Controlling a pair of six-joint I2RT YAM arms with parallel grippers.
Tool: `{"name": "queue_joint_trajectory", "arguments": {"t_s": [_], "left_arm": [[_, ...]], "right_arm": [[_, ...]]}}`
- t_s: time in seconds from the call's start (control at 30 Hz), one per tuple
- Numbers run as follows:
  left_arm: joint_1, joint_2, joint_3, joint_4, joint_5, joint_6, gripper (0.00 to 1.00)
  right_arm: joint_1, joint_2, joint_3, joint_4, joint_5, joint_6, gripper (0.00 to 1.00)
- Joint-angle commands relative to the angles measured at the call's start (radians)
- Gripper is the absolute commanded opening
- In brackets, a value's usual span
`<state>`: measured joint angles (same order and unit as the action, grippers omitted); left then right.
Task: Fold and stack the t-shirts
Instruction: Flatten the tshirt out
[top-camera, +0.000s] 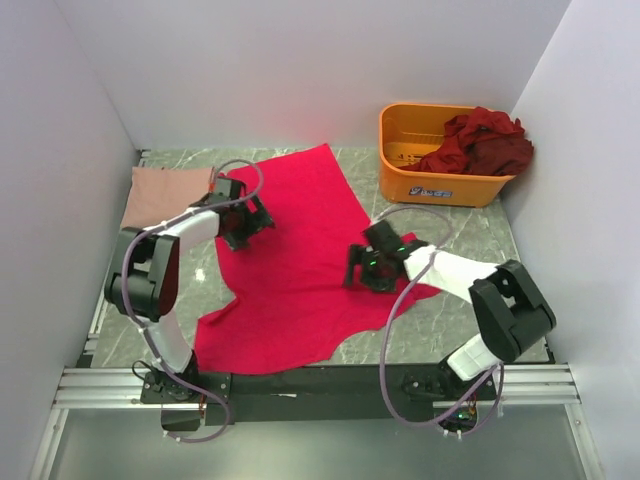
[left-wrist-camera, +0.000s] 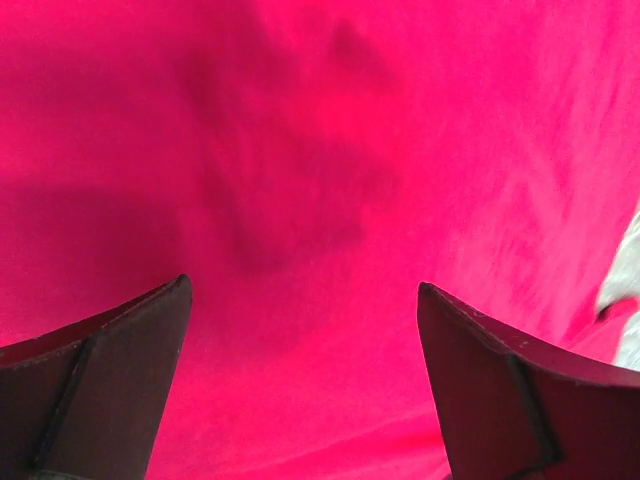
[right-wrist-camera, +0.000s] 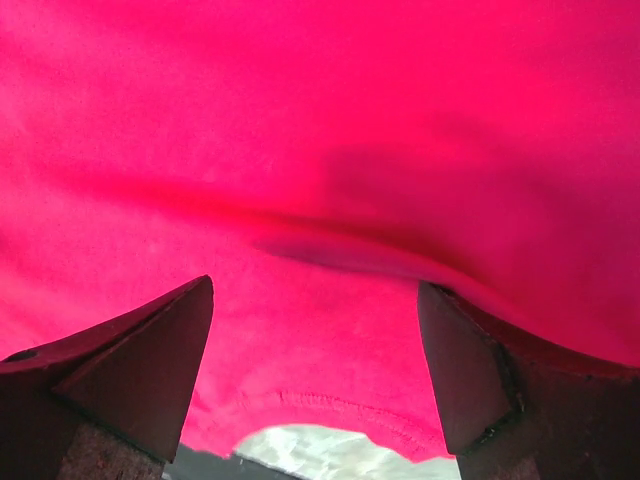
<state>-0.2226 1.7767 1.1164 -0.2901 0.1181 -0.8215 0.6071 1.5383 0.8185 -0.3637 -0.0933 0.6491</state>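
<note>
A bright pinkish-red t-shirt (top-camera: 295, 265) lies spread on the marble table (top-camera: 470, 235). A pale dusty pink shirt (top-camera: 165, 192) lies folded at the far left. Dark maroon shirts (top-camera: 480, 140) are heaped in the orange bin. My left gripper (top-camera: 243, 228) is open over the red shirt's left edge; the left wrist view shows red cloth (left-wrist-camera: 320, 200) between its fingers (left-wrist-camera: 120, 370). My right gripper (top-camera: 368, 272) is open over the shirt's right edge; the right wrist view shows a stitched hem (right-wrist-camera: 340, 405) and a low fold (right-wrist-camera: 330, 245) between its fingers (right-wrist-camera: 480, 370).
The orange plastic bin (top-camera: 440, 180) stands at the back right by the wall. White walls close in the left, back and right. A metal rail (top-camera: 300, 385) with the arm bases runs along the near edge.
</note>
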Motion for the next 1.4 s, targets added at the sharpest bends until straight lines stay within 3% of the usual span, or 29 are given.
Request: {"name": "queue_joint_trajectory", "arguments": {"t_s": [0.0, 0.2, 0.33, 0.53, 0.67, 0.8, 0.97, 1.03, 1.17, 1.37], "left_arm": [[-0.081, 0.023, -0.016, 0.075, 0.035, 0.019, 0.99], [-0.237, 0.202, 0.106, 0.077, 0.106, 0.001, 1.00], [-0.336, 0.344, 0.311, 0.039, 0.146, 0.005, 0.99], [-0.414, 0.359, 0.456, -0.032, 0.161, 0.038, 0.99], [-0.391, 0.238, 0.433, -0.089, 0.008, 0.087, 0.99], [-0.296, 0.109, 0.340, -0.066, -0.043, 0.108, 0.99], [-0.135, 0.138, 0.318, -0.058, -0.023, 0.099, 0.99], [-0.094, 0.182, 0.347, -0.064, -0.024, 0.107, 0.99], [-0.067, 0.242, 0.375, -0.060, 0.034, 0.116, 0.99], [-0.066, 0.236, 0.275, -0.035, 0.014, 0.102, 0.99]], "right_arm": [[-0.172, -0.041, -0.067, -0.053, 0.044, -0.063, 0.89], [-0.413, -0.118, -0.104, -0.113, 0.081, -0.118, 0.90], [-0.634, -0.132, -0.102, -0.126, 0.092, -0.163, 0.91], [-0.707, -0.148, 0.007, -0.138, 0.103, -0.170, 0.91], [-0.612, -0.239, 0.054, -0.167, 0.092, -0.181, 0.91], [-0.275, -0.279, 0.084, -0.227, 0.179, -0.117, 0.91], [0.047, -0.186, 0.096, -0.155, 0.113, 0.007, 0.91], [0.176, -0.077, 0.137, -0.146, 0.098, 0.026, 0.91], [0.285, 0.124, 0.266, -0.167, 0.071, 0.021, 0.91], [0.237, 0.134, 0.180, -0.171, 0.079, 0.053, 0.91]]}}
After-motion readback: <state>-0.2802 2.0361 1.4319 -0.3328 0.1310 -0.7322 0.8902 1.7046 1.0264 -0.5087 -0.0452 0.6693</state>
